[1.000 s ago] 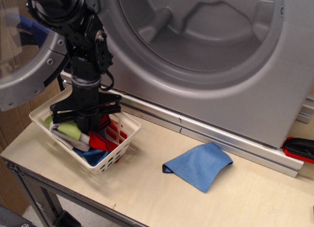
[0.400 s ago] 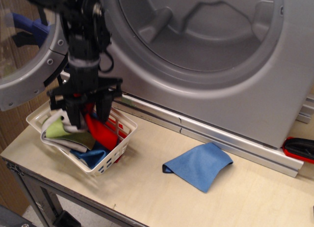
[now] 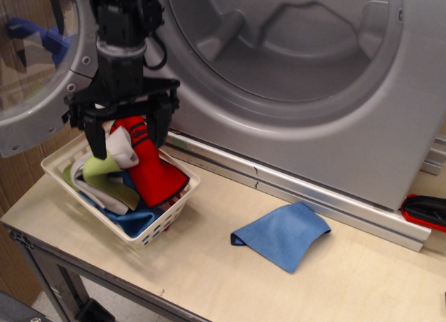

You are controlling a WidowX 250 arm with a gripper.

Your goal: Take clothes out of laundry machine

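I see my gripper (image 3: 125, 130) hanging over the basket (image 3: 178, 205) at about 9 o'clock in the view. Its two black fingers (image 3: 162, 123) stand wide apart, one on each side of the cloths. The red cloth (image 3: 155, 170) sits between them, with its top end up by the gripper's middle. The fingers are not pinching it, because they are spread.

The red cloth lies loose, and its wide bottom end rests in the basket, leaning on the rim toward 3 o'clock. A white cloth (image 3: 122, 146) is bunched just beside the red one, toward 9 o'clock, touching it. A green cloth (image 3: 104, 170) lies under the white one. A blue cloth (image 3: 139, 221) lies at the bottom of the basket.

The black arm (image 3: 120, 29) goes straight up from the gripper toward 12 o'clock.

The basket is white plastic with holes in its sides. It stands on the light wooden table (image 3: 209, 273), near the corner at 8 o'clock.

Behind it is the big grey laundry machine (image 3: 348, 148). Its round mouth (image 3: 293, 43) is open at 12 o'clock. Its door (image 3: 38, 78) swings out at 10 o'clock.

Another flat blue cloth (image 3: 284, 234) lies on the table at 5 o'clock, well apart from the basket. A red and black thing (image 3: 425, 210) shows at the 3 o'clock edge.
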